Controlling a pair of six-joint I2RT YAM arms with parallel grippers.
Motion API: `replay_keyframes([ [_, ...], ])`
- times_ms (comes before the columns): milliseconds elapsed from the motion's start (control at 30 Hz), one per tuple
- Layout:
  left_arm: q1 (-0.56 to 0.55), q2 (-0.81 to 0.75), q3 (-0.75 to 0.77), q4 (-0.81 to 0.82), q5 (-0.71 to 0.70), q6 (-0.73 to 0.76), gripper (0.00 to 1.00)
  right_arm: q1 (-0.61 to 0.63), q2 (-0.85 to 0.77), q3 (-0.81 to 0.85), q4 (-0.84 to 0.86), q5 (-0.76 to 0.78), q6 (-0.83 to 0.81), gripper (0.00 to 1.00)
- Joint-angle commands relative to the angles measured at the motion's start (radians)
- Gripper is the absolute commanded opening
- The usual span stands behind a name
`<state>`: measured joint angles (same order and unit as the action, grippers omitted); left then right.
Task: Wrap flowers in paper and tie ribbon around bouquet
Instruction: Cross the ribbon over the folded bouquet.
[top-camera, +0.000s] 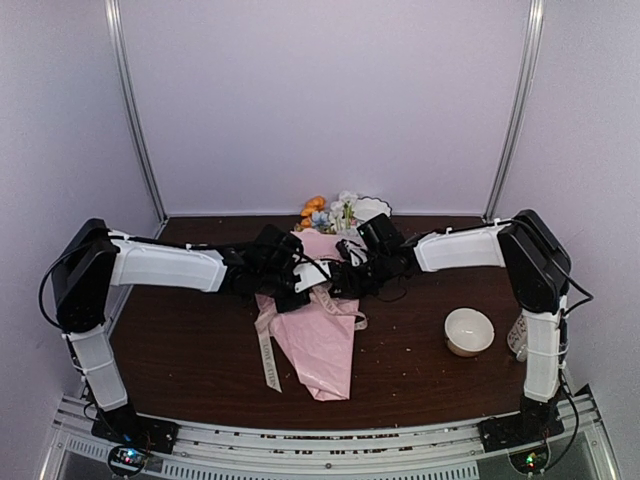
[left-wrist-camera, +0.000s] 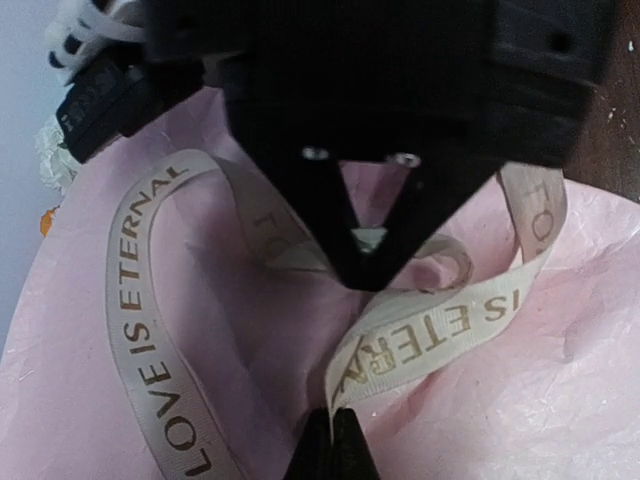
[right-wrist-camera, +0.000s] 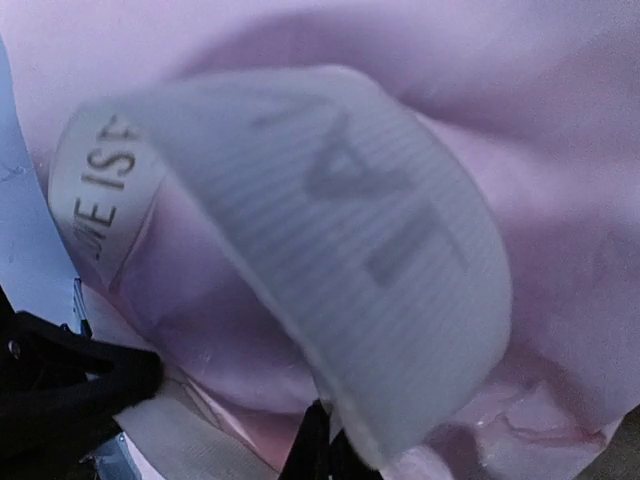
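Observation:
The pink paper (top-camera: 322, 345) lies wrapped as a cone on the table, its point toward the near edge. Flowers (top-camera: 330, 213) with orange, blue and white blooms stick out at its far end. The cream ribbon (top-camera: 268, 350) crosses the cone's upper part, and one tail trails down its left side. My left gripper (left-wrist-camera: 335, 425) is shut on a strand of the ribbon (left-wrist-camera: 440, 335) lettered "LOVE IS ETERNAL", just over the paper (left-wrist-camera: 520, 400). Close beside it, my right gripper (right-wrist-camera: 325, 445) is shut on a blurred loop of ribbon (right-wrist-camera: 340, 250) over the paper (right-wrist-camera: 560, 130).
A white bowl (top-camera: 468, 331) stands on the brown table (top-camera: 190, 360) to the right of the cone. A second pale container (top-camera: 518, 336) sits by the right arm's base. Small crumbs dot the table around the cone. A white wall closes off the back.

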<state>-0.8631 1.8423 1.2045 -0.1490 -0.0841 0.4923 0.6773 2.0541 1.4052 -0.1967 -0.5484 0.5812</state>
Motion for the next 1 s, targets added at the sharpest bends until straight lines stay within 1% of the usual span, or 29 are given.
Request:
replay_keyframes([
  [0, 0.046, -0.060, -0.002, 0.066, 0.082, -0.093, 0.00, 0.008, -0.033, -0.025, -0.028, -0.159, -0.085, 0.00],
  [133, 0.059, -0.112, -0.030, 0.100, 0.209, -0.105, 0.00, 0.008, -0.019, -0.015, -0.091, -0.222, -0.168, 0.00],
  [233, 0.063, -0.134, -0.035, 0.104, 0.291, -0.116, 0.00, 0.011, -0.002, 0.007, -0.138, -0.313, -0.222, 0.00],
  [267, 0.066, -0.139, -0.038, 0.110, 0.304, -0.126, 0.00, 0.014, -0.001, 0.015, -0.155, -0.334, -0.246, 0.01],
  [367, 0.091, -0.148, -0.051, 0.139, 0.358, -0.173, 0.00, 0.019, -0.003, 0.028, -0.209, -0.354, -0.314, 0.11],
  [433, 0.106, -0.150, -0.051, 0.136, 0.399, -0.182, 0.00, 0.018, -0.008, 0.032, -0.222, -0.331, -0.320, 0.13],
  [500, 0.107, -0.151, -0.049, 0.118, 0.417, -0.177, 0.00, 0.015, -0.015, 0.034, -0.203, -0.327, -0.304, 0.14],
  [600, 0.107, -0.159, -0.064, 0.109, 0.413, -0.179, 0.00, -0.003, -0.037, 0.033, -0.124, -0.328, -0.225, 0.13],
  [633, 0.107, -0.164, -0.074, 0.114, 0.410, -0.180, 0.00, -0.012, -0.044, 0.033, -0.092, -0.319, -0.187, 0.10],
  [700, 0.107, -0.176, -0.094, 0.122, 0.404, -0.187, 0.00, -0.030, -0.051, 0.038, -0.031, -0.282, -0.119, 0.02],
  [733, 0.107, -0.185, -0.100, 0.127, 0.407, -0.192, 0.00, -0.034, -0.048, 0.051, -0.014, -0.259, -0.100, 0.00],
  [800, 0.107, -0.206, -0.108, 0.127, 0.428, -0.203, 0.00, -0.032, -0.026, 0.086, -0.015, -0.235, -0.089, 0.00],
  [900, 0.107, -0.238, -0.123, 0.137, 0.474, -0.226, 0.00, -0.015, 0.013, 0.125, -0.011, -0.247, -0.072, 0.00],
  [967, 0.107, -0.258, -0.143, 0.164, 0.478, -0.238, 0.00, 0.008, 0.036, 0.143, -0.010, -0.248, -0.077, 0.00],
])
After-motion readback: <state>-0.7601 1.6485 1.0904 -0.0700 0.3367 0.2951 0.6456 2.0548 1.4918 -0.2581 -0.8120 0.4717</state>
